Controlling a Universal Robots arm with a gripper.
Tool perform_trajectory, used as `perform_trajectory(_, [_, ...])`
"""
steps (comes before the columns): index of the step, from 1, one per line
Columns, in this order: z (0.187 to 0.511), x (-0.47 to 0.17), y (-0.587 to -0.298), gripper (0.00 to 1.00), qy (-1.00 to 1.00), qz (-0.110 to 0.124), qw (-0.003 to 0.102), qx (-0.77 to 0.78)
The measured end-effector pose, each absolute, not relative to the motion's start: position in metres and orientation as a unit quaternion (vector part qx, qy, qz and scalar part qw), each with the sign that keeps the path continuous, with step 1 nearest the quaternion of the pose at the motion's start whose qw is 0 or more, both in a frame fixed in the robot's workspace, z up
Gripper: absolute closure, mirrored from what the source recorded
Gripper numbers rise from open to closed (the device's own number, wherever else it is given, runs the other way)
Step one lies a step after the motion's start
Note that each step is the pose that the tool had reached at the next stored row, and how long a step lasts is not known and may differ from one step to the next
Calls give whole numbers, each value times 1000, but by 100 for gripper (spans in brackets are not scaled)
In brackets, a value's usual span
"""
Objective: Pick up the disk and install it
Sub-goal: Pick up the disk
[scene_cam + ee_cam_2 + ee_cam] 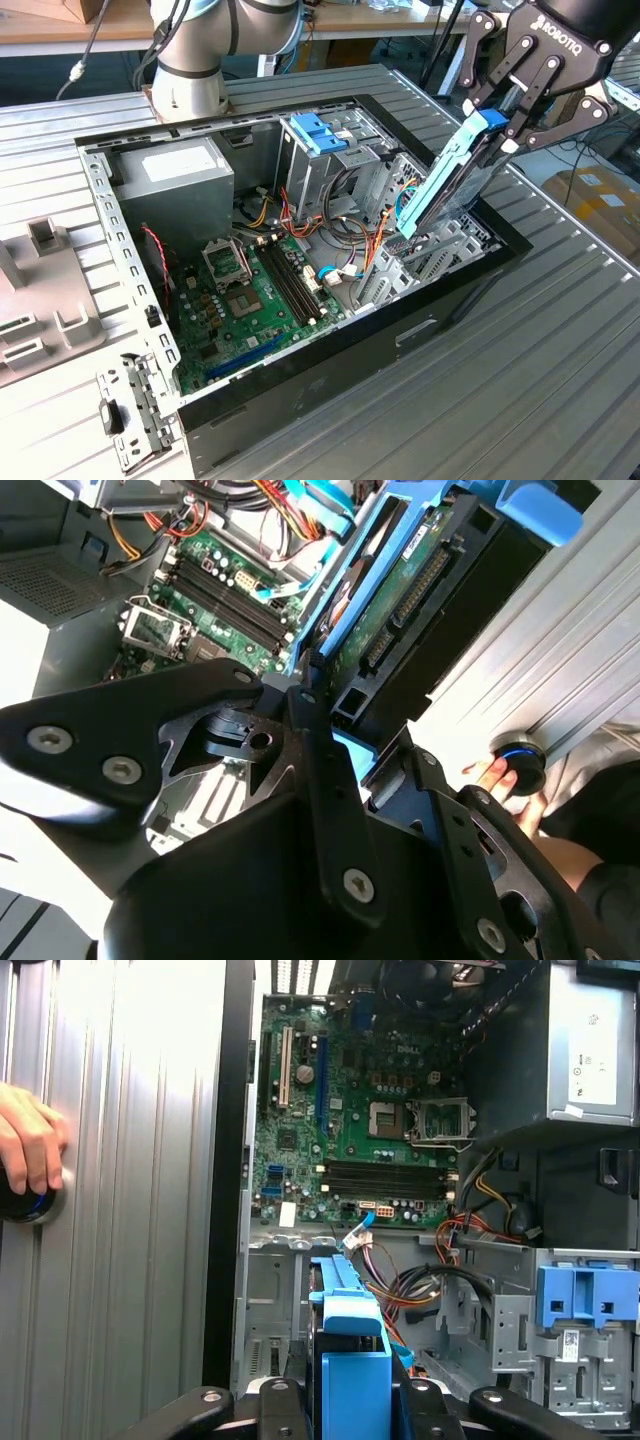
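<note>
While our gripper (503, 138) clamps the disk (442, 188) up top, we see it tilted, lower end above the PC case (350, 362)

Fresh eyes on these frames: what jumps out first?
The gripper holds the disk tilted steeply over the open computer case, at the exterior view's right. Inside, the green motherboard lies bare. In the first wrist view a person's hand rests on a round button beside the case.
</note>
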State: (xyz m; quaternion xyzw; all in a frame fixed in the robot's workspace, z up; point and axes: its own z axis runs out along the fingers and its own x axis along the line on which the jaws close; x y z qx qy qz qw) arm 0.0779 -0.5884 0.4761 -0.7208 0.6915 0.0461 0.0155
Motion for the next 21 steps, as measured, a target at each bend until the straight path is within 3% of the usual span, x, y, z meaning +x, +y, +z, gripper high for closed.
perform_trajectory(21, [474, 124, -592, 63, 691, 46, 15, -721])
